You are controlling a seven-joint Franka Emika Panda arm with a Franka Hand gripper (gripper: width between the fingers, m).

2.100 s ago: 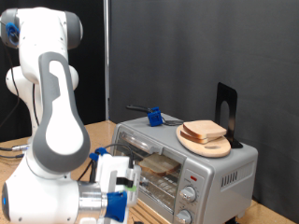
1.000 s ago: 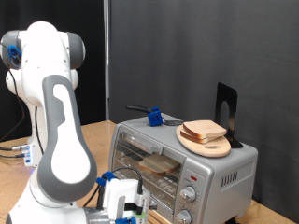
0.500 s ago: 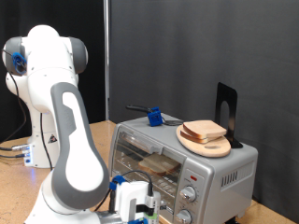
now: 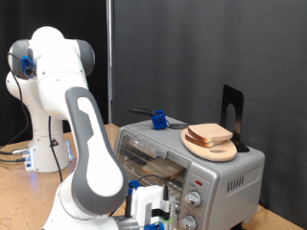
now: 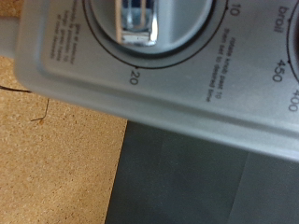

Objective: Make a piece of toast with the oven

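Observation:
The silver oven stands at the exterior view's right. One slice of toast lies on the wire rack inside it. Two alike slices rest stacked on a round wooden plate on the oven's top. My gripper is low at the oven's front, just left of the two round knobs. In the wrist view a knob with a silver grip is cut off by the frame's top edge, close up, ringed by the dial marks 10 and 20. My fingers do not show there.
A blue-handled tool and a black stand sit on the oven's top. The wooden table runs under the oven. A black curtain hangs behind. My white arm curves down in front of the oven's left side.
My gripper has sunk lower and moved to the exterior view's right, from the oven's left front corner to beside the knobs. The arm's links have swung over with it.

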